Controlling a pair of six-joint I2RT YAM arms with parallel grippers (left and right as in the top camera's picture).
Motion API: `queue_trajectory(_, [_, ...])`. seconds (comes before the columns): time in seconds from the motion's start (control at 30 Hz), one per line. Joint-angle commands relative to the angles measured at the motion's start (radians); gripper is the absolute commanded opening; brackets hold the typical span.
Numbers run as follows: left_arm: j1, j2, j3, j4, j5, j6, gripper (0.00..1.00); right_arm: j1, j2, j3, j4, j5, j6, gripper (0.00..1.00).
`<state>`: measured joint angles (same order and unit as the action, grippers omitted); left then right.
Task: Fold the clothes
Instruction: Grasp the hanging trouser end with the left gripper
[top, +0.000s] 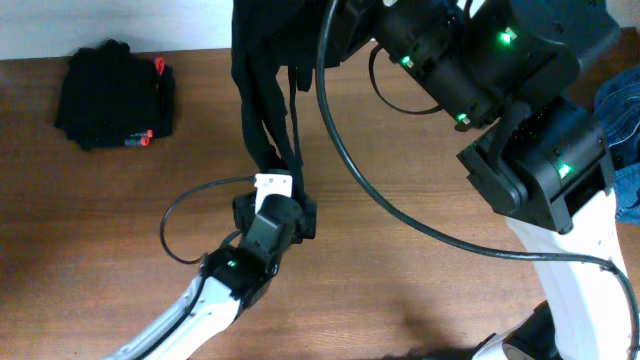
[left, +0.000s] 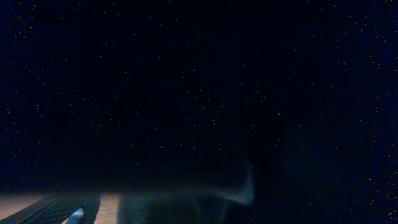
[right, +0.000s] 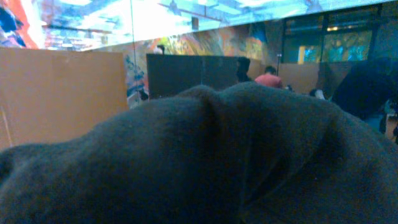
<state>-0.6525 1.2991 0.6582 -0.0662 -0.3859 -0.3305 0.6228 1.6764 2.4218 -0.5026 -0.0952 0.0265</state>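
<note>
Where the left arm (top: 215, 290) reaches up from the near edge of the wooden surface (top: 420, 290), the left pincer (top: 275, 207) sits with its jaws spread wide at the bottom end of a black garment (top: 262, 90). A small white patch (top: 272, 183) shows there, but no writing on it can be read. The left wrist view is almost wholly dark. The garment hangs in a twisted strip from the raised right arm (top: 480, 60). Bunched black cloth fills the lower half of the right wrist view and hides the right pincer, which is pressed together on it. Farther back on the left lies a folded black pile (top: 112, 95) with red tags (top: 160, 67) too small to read. Blue denim (top: 620, 105) rests at the right edge.
</note>
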Motion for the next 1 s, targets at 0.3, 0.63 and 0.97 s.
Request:
queue_trajectory(0.3, [0.006,0.148,-0.001,0.010,-0.044,-0.024,1.00,0.005,-0.043,0.051,0.052,0.002,0.005,0.04])
queue_trajectory(0.63, [0.008,0.143,-0.001,0.009,-0.174,-0.013,0.00,0.005,-0.043,0.051,0.042,0.002,-0.015,0.04])
queue_trajectory(0.97, [0.076,0.013,-0.001,-0.013,-0.292,0.139,0.00,0.005,-0.054,0.051,-0.110,0.101,-0.083,0.04])
